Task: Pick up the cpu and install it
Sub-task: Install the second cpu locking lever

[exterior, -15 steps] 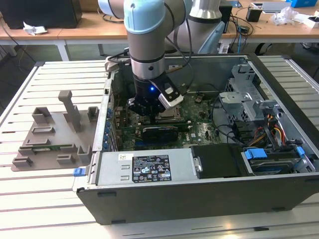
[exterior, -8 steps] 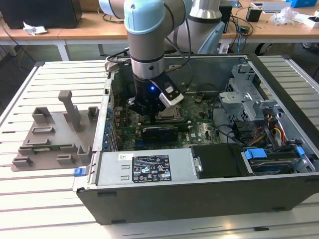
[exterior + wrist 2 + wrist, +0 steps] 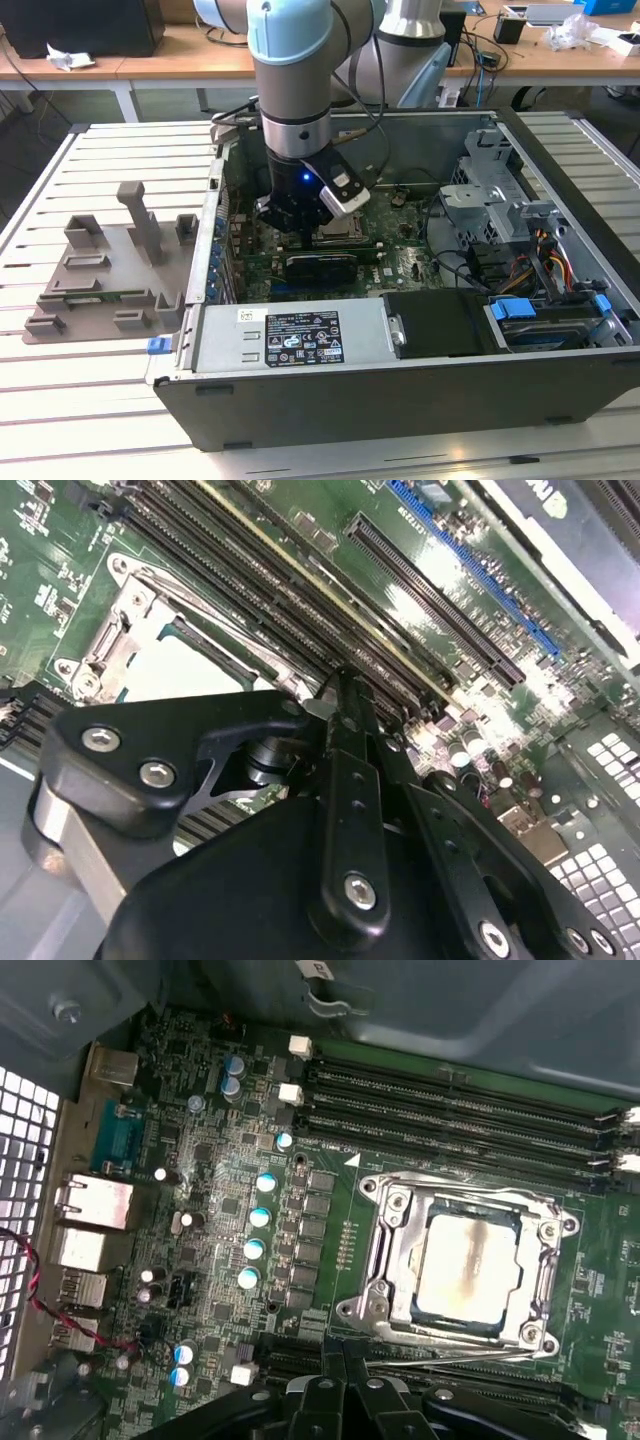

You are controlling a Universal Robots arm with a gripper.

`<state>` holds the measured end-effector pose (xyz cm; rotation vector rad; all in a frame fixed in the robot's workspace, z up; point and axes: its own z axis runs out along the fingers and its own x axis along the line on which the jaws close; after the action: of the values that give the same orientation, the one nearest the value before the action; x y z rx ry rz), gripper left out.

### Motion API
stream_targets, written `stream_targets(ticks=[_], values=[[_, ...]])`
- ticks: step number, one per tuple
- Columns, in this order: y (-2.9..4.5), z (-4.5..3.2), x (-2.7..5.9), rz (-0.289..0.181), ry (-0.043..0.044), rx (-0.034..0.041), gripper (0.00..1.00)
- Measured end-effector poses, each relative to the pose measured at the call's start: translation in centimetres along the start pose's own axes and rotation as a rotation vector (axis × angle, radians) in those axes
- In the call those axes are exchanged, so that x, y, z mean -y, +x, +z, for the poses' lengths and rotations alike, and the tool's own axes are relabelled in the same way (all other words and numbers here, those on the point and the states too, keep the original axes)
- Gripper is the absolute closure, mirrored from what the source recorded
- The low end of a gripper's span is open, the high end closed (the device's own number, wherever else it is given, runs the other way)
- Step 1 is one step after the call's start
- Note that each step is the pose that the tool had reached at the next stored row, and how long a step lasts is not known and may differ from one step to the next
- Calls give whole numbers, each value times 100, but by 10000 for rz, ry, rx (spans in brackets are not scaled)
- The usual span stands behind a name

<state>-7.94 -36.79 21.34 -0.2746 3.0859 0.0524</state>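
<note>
The cpu [image 3: 468, 1270] lies flat inside the metal socket frame [image 3: 385, 1260] on the green motherboard, its silver top facing up. The second wrist view shows the cpu [image 3: 170, 665] as a pale square within the same frame. My gripper [image 3: 345, 1352] hangs just above the board beside the socket, over the memory slots, its fingers [image 3: 340, 695] pressed together with nothing between them. In the exterior view the gripper [image 3: 300, 228] is lowered into the open computer case [image 3: 400, 400], right next to the socket.
A grey plastic tray [image 3: 100, 275] with upright blocks sits on the slatted table at the exterior view's left. Inside the case are a drive cage [image 3: 500, 200], bundled cables [image 3: 545, 255] and a black power supply cover [image 3: 440, 320]. Memory slots [image 3: 450, 1110] run beside the socket.
</note>
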Motion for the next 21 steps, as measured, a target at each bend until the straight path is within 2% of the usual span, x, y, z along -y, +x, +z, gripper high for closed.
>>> stream_targets(ticks=[4,8,10,16,17,19,21], values=[[3,40,1,-21,-67,-40,89],[-1,73,-23,-128,-361,8,89],[-3,83,-32,-169,-442,16,89],[-12,124,-89,-339,-765,66,89],[-12,130,-90,-359,-839,72,89],[-13,138,-90,-369,-924,78,89],[-21,148,-89,-370,-1068,94,89]])
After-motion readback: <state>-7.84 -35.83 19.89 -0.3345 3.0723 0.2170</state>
